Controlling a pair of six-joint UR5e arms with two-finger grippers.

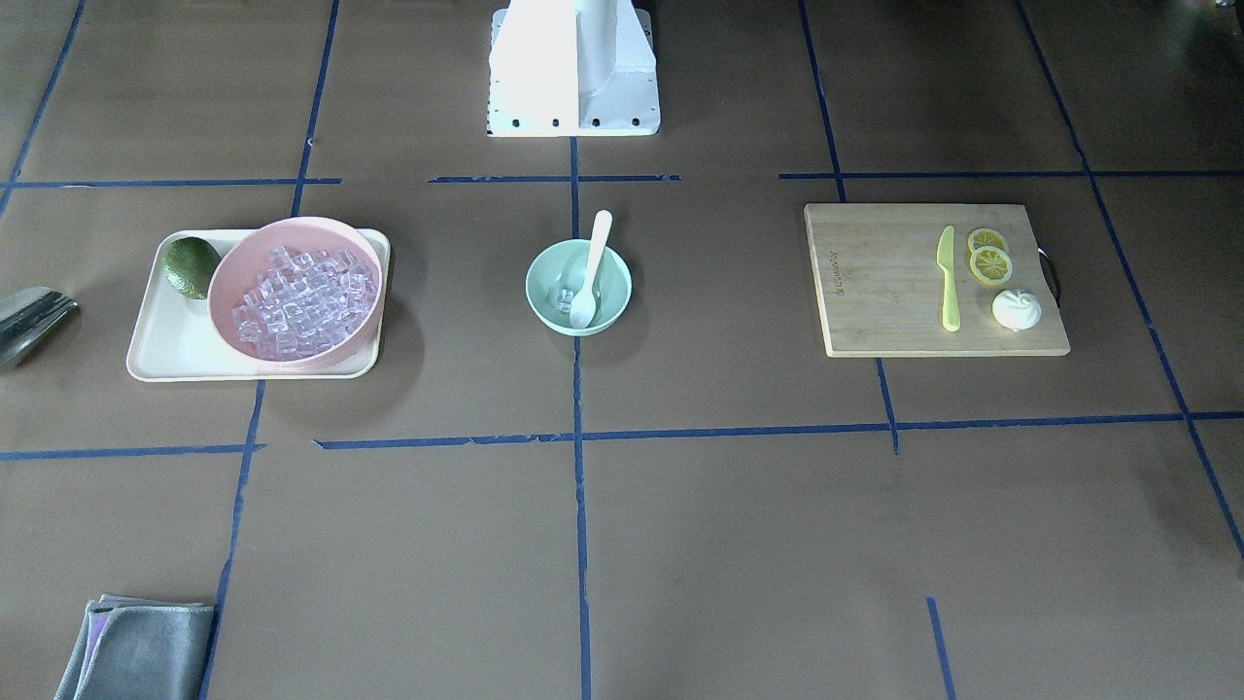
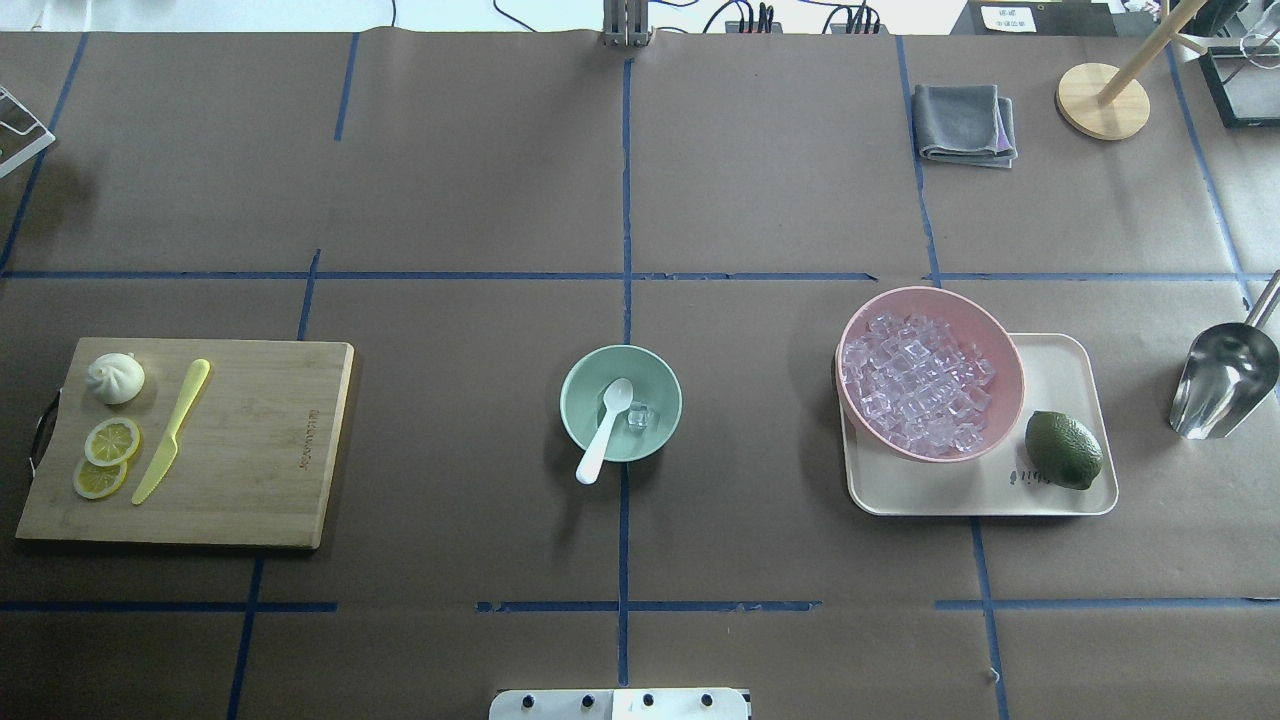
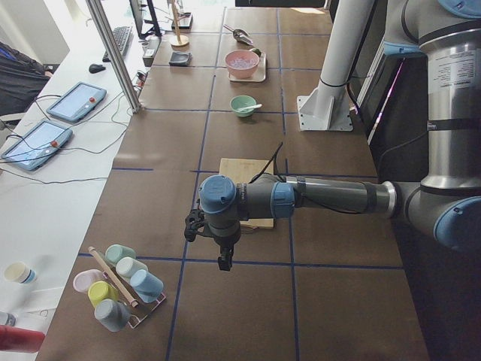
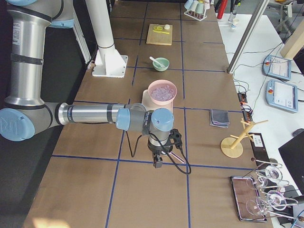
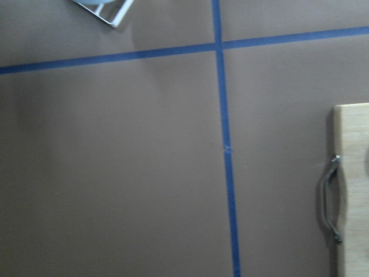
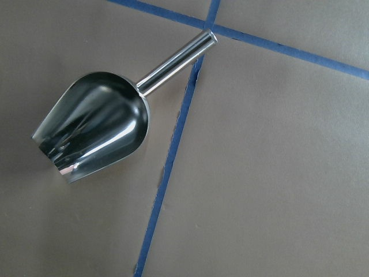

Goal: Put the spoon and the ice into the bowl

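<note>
The pale mint-green bowl (image 2: 668, 402) stands at the table's middle. The white spoon (image 2: 603, 432) lies in it, scoop down inside and handle resting on the rim toward the robot. One or two clear ice cubes (image 2: 638, 415) lie in the bowl beside the scoop. The front view shows the same bowl (image 1: 540, 292), spoon (image 1: 594, 261) and ice (image 1: 564, 299). The left gripper (image 3: 224, 263) hangs over the table past the cutting board; the right gripper (image 4: 156, 164) hangs over the table's other end. Both show only in the side views, so I cannot tell if they are open or shut.
A pink bowl (image 2: 930, 296) full of ice cubes and a green avocado (image 2: 1062, 450) sit on a cream tray (image 2: 1060, 370). A metal scoop (image 2: 1222, 380) lies right of it, under the right wrist camera (image 6: 95, 124). A cutting board (image 2: 260, 440) holds a yellow-green knife (image 2: 172, 430), lemon slices and a bun.
</note>
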